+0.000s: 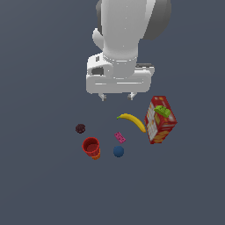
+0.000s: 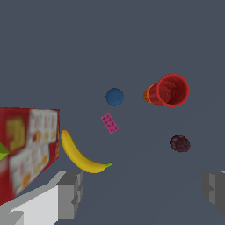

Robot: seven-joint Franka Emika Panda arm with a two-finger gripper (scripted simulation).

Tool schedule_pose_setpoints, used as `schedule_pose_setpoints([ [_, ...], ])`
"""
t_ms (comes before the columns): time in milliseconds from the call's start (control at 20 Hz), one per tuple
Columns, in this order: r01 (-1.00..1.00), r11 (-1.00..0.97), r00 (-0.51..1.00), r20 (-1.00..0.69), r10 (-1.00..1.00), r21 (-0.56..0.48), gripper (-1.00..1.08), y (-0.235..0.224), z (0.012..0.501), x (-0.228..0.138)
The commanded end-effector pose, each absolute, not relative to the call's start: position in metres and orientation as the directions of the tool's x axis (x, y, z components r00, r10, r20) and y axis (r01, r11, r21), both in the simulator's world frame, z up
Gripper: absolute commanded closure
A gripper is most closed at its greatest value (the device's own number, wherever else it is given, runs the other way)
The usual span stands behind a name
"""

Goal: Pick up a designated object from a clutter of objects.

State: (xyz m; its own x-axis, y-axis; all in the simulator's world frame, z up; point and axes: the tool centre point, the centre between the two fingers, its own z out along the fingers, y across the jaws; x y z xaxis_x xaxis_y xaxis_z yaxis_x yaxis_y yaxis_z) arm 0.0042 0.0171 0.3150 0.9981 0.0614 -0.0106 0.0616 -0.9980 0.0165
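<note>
The small lime-green blocky piece (image 1: 162, 110) lies on top of the red-and-white box (image 1: 160, 120) at the exterior view's right; in the wrist view only its edge (image 2: 2, 151) shows on the box (image 2: 26, 145). My gripper (image 1: 117, 96) hangs open and empty above the floor, behind the clutter and to the left of the box. Its fingers (image 2: 70, 193) stand wide apart in the wrist view. The yellow banana (image 1: 133, 121) lies between the gripper and the box.
A small pink block (image 1: 120, 137), a blue ball (image 1: 118, 151), a red cup (image 1: 91, 147) standing upright and a dark berry-like ball (image 1: 80, 128) sit on the grey floor. They also show in the wrist view: block (image 2: 109, 123), ball (image 2: 114, 96), cup (image 2: 169, 90), berry (image 2: 179, 143).
</note>
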Motion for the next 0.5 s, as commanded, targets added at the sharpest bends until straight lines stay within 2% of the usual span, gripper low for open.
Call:
schedule_pose_setpoints([
  [0,0.063,-0.998,0.998,-0.012,0.063,0.016,-0.92,0.017,0.315,0.004],
  [450,0.138,-0.990,0.990,-0.011,0.138,0.016,-0.92,0.036,0.312,0.006],
])
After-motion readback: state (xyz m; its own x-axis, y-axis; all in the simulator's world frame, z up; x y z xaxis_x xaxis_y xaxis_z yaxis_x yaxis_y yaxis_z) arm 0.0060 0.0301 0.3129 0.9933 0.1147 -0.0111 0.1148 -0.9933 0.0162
